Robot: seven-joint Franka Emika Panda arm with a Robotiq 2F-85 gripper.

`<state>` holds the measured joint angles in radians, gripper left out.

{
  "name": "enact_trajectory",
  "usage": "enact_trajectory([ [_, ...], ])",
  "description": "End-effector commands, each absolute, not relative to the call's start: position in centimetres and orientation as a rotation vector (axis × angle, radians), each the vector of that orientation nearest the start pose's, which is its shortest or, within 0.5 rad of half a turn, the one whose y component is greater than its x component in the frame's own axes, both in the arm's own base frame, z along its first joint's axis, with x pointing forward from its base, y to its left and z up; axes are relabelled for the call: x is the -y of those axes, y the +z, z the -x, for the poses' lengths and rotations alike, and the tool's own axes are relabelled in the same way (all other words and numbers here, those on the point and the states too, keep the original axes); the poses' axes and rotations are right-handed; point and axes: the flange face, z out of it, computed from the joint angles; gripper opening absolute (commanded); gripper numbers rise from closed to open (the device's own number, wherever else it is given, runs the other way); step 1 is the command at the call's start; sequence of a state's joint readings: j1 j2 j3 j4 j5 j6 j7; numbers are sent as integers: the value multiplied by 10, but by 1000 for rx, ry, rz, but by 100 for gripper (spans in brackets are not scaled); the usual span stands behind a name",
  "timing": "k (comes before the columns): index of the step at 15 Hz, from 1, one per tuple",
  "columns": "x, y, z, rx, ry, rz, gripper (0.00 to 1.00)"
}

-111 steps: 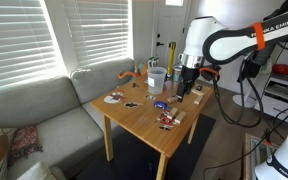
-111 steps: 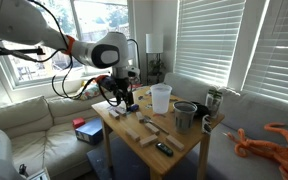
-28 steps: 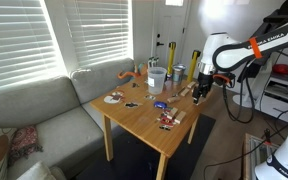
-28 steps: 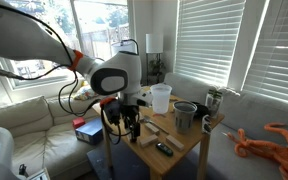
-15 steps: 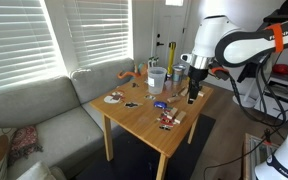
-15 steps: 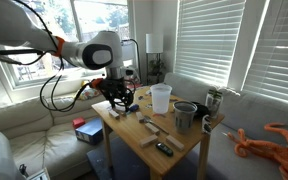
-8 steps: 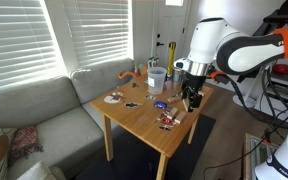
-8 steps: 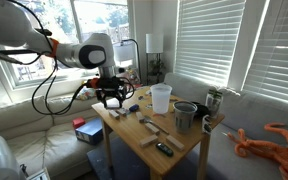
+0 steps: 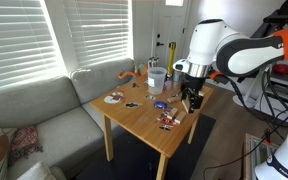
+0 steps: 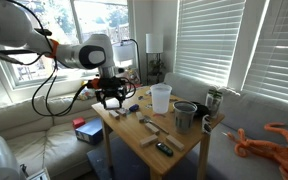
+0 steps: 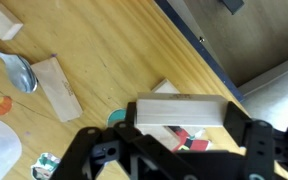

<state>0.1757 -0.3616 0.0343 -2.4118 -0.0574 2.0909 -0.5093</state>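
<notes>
My gripper (image 11: 182, 112) is shut on a pale wooden block (image 11: 180, 110), held crosswise between the two black fingers a little above the wooden table (image 11: 104, 40). In both exterior views the gripper hangs over one end of the table (image 9: 189, 101) (image 10: 111, 99). Beneath the block lie a red and white packet (image 11: 179, 140), another wooden piece (image 11: 164, 88) and a teal disc (image 11: 117, 117). A flat wooden block (image 11: 60, 88) and a metal spoon (image 11: 20, 72) lie further off on the table top.
On the table stand a clear plastic cup (image 10: 161, 98), a dark metal cup (image 10: 186, 115) and small items (image 9: 168, 121). A grey couch (image 9: 34, 110) runs along the window side. An orange toy (image 10: 279, 140) lies on the couch. The floor drops off past the table edge (image 11: 209, 45).
Over the last second the arm has swung in over the table end and lowered. The gripper with the block now hangs nearer the table top; since half a second ago almost nothing moved.
</notes>
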Motion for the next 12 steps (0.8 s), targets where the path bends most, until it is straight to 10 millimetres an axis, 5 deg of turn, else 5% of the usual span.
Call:
enact_trajectory([
  [1,-112,442,-428,1464,8,2888,60],
  [12,-146,438,-449,2217,-68,2499,60],
])
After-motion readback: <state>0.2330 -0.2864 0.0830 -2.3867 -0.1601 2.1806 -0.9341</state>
